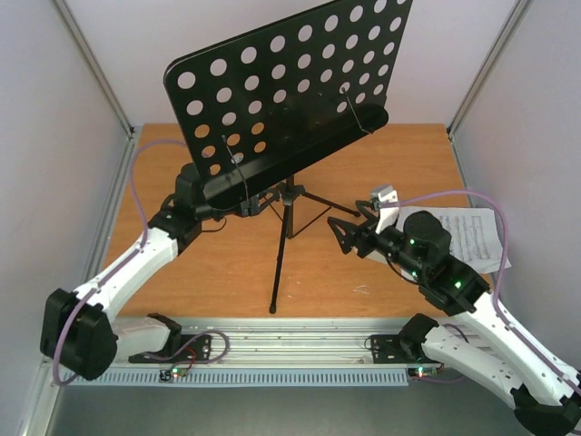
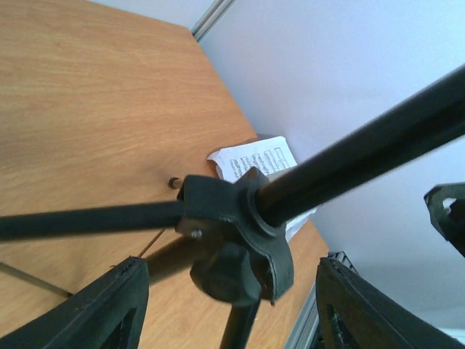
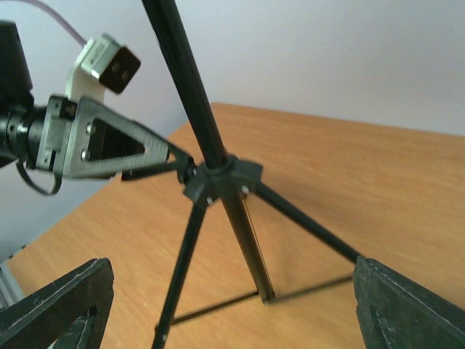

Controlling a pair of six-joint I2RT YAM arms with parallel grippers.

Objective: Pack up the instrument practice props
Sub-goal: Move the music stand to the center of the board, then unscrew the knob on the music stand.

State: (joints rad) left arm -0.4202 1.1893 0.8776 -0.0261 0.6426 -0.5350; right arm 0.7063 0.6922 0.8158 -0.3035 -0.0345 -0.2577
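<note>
The black tripod music stand (image 1: pixel 289 218) stands mid-table, its round-holed desk (image 1: pixel 290 91) tilted above. My left gripper (image 1: pixel 250 204) is open, partly hidden under the desk. In the left wrist view its jaws (image 2: pixel 232 305) stand wide on either side of the stand's hub and knob (image 2: pixel 232 233), not touching them. My right gripper (image 1: pixel 349 227) is open and empty just right of the stand. In the right wrist view (image 3: pixel 232 305) it faces the tripod hub (image 3: pixel 221 178) and legs. The white sheet of music (image 1: pixel 477 236) lies at the right, partly under my right arm. The metronome is out of view.
The wooden table (image 1: pixel 218 263) has grey walls on three sides and a metal rail (image 1: pixel 290 350) along the near edge. The tripod legs (image 3: pixel 305 222) spread across the middle. My left gripper (image 3: pixel 109 145) shows beside the hub in the right wrist view.
</note>
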